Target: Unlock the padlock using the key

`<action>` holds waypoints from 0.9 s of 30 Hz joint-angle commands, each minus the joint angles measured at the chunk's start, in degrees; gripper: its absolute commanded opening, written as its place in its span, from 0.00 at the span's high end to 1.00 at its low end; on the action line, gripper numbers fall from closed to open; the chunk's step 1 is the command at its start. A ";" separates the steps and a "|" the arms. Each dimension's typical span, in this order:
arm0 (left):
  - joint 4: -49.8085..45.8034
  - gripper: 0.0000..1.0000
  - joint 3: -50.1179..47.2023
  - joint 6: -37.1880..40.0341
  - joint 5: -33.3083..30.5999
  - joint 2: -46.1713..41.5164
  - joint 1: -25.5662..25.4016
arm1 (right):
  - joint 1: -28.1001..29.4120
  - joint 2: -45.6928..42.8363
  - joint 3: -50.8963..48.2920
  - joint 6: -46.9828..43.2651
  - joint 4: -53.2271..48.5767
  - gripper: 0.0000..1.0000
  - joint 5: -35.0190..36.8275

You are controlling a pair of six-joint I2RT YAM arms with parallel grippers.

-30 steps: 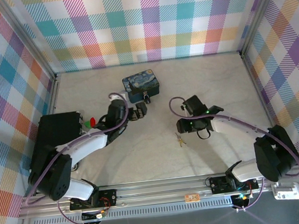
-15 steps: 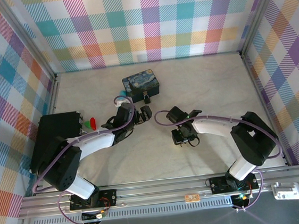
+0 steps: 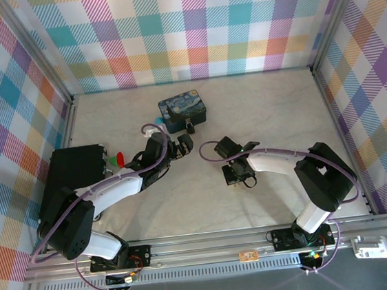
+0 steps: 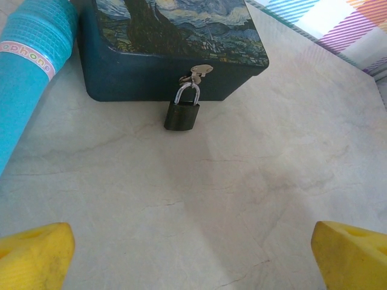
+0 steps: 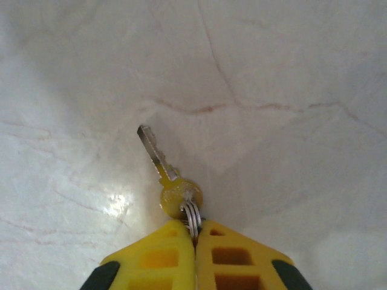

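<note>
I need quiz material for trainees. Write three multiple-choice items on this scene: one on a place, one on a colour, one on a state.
1. Where is the padlock?
A) lying loose on the table
B) held in a gripper
C) hanging from the hasp on the front of the dark-blue painted tin

2. What colour are the fingers of the right gripper?
A) red
B) yellow
C) green

3. What is the right gripper's state?
A) shut on the key, by its ring
B) standing wide open
C) shut on the padlock

Answers:
1 C: in the left wrist view its shackle passes through the hasp.
2 B: both fingers are yellow in the right wrist view.
3 A: the fingers meet with the ring pinched between them.
</note>
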 commanded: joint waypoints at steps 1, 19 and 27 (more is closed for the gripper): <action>2.18 0.00 -1.45 -3.35 3.07 -1.42 0.00 | 0.18 2.61 -1.75 -4.50 3.61 1.00 -0.87; 17.01 0.04 -7.48 -24.85 6.15 -1.91 -5.11 | -9.19 -7.81 1.53 -10.88 7.70 1.00 -19.37; 21.65 0.04 -4.90 -36.83 7.12 5.12 -8.39 | -10.47 -10.05 2.54 -6.35 7.46 1.00 -23.68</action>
